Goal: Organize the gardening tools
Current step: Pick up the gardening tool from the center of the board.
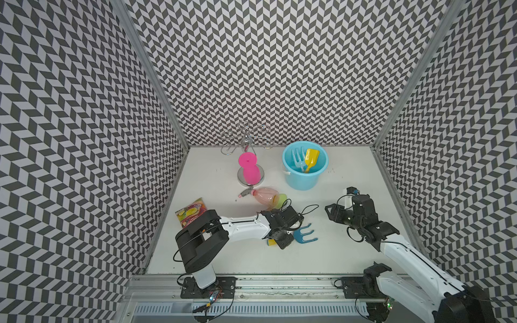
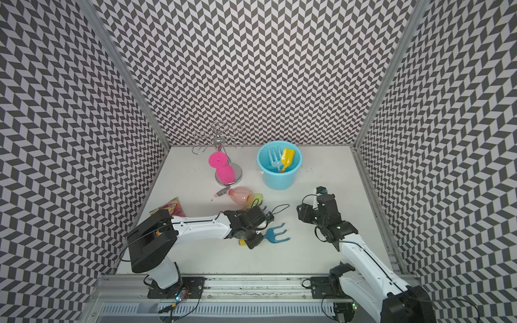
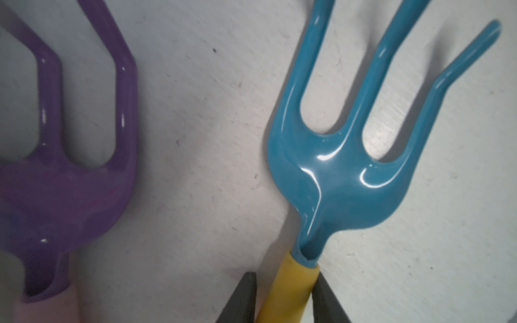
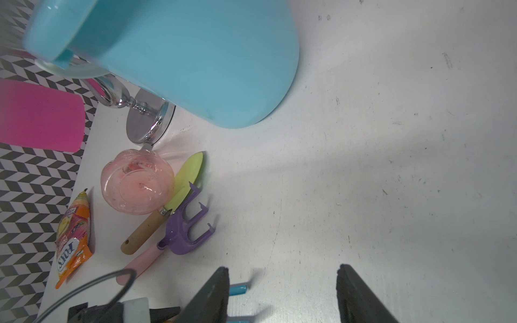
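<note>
left claw (image 3: 285,276) — closing on yellow handle of blue rake (image 3: 344,173) | right claw (image 4: 283,268) — open; rake near

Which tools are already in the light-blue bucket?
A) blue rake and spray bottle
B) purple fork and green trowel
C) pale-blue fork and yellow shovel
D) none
C: in both top views the pale-blue fork and yellow shovel stand inside the light-blue bucket; the blue rake lies on the table.
</note>
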{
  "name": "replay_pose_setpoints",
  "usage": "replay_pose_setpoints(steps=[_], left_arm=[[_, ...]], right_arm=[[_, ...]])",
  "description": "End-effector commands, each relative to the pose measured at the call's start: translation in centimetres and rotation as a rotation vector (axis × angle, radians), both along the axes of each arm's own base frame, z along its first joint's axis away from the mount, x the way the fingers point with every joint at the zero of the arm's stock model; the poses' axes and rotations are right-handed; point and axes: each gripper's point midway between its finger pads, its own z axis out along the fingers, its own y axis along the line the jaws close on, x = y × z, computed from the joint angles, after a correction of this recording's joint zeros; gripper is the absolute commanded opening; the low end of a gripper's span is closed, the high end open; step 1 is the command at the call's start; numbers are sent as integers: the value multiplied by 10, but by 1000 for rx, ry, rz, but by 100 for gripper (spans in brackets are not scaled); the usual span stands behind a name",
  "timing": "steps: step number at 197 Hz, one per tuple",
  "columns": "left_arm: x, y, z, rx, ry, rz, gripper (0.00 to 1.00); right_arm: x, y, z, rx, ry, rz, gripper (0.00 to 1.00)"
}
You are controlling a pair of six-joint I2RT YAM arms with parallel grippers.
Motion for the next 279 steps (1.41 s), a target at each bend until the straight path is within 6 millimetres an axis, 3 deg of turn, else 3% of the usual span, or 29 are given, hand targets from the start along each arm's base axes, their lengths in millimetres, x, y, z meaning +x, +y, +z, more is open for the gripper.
replay_pose_setpoints(steps=[1, 36, 69, 152, 190, 233, 279], left_arm=[[-3, -1, -9, 24, 10, -15, 26], [4, -7, 1, 5, -21, -21, 10], [15, -19, 30, -65, -75, -9, 0], [55, -44, 140, -351, -230, 78, 0], [86, -50, 202, -504, -339, 153, 0], [125, -54, 265, -656, -444, 227, 0], [162, -64, 300, -712, -521, 263, 0]], right_arm=[[8, -6, 16, 2, -63, -39, 63], [12, -13, 25, 19, -94, -74, 63], [17, -18, 41, 55, -132, -94, 63], [27, -15, 71, 128, -191, -77, 63], [30, -9, 72, 155, -197, -57, 63], [28, 10, 73, 188, -187, 60, 63], [27, 12, 73, 199, -199, 75, 63]])
